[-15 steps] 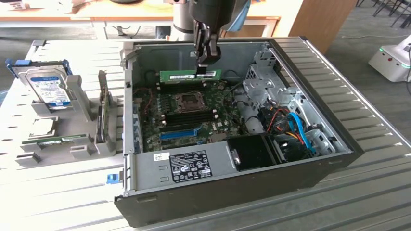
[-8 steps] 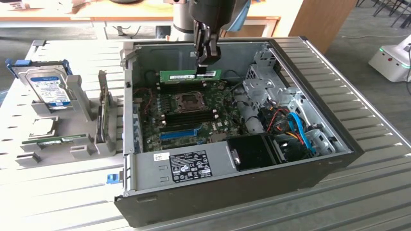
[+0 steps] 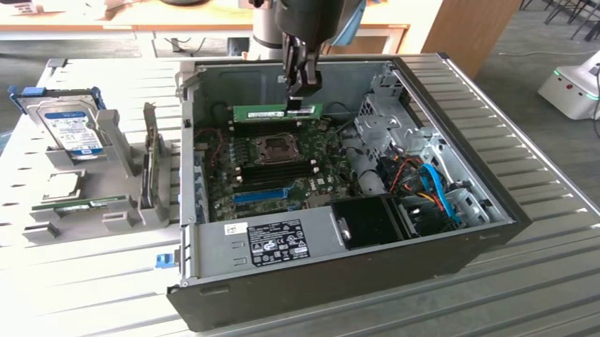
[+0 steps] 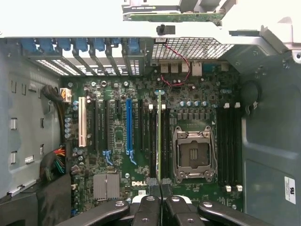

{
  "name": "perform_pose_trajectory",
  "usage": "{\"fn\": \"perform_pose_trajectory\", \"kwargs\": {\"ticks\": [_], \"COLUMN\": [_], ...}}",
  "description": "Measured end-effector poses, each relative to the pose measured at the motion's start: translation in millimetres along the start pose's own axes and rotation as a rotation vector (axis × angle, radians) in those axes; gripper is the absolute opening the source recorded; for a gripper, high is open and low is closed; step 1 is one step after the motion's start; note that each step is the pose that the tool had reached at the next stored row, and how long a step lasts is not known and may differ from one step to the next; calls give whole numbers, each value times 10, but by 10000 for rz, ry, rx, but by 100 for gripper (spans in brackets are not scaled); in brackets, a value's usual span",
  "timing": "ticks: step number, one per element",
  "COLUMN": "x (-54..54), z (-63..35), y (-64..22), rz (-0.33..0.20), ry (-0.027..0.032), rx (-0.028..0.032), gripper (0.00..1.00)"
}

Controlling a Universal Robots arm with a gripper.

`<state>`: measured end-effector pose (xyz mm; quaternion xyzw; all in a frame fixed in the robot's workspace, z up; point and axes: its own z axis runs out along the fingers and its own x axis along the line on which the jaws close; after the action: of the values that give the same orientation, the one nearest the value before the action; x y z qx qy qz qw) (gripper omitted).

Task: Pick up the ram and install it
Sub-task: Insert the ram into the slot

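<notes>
At the exterior view's left a hard drive [image 3: 73, 126] and a grey card [image 3: 150, 158] stood in a rack, with a second green stick [image 3: 89, 205] lying low in front of them. Further right, inside the open case [image 3: 375, 281], the gripper [image 3: 300, 95] was clamped on the ram [image 3: 277, 112] — pinched by its upper edge and held level over the black slots beside the CPU socket [image 3: 277, 147]. In the wrist view the ram [image 4: 159, 136] ran edge-on out from the fingers [image 4: 151, 184], in line with one slot — whether seated, I could not tell.
</notes>
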<state>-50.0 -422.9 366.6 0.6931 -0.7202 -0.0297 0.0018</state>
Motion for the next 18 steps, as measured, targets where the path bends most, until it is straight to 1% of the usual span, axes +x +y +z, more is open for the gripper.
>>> {"fn": "perform_pose_trajectory", "kwargs": {"ticks": [10,18], "x": [6,10], "z": [160,266], "y": [-7,-12], "rz": [0,0], "ry": [-1,1], "rx": [1,0], "gripper": [12,12]}}
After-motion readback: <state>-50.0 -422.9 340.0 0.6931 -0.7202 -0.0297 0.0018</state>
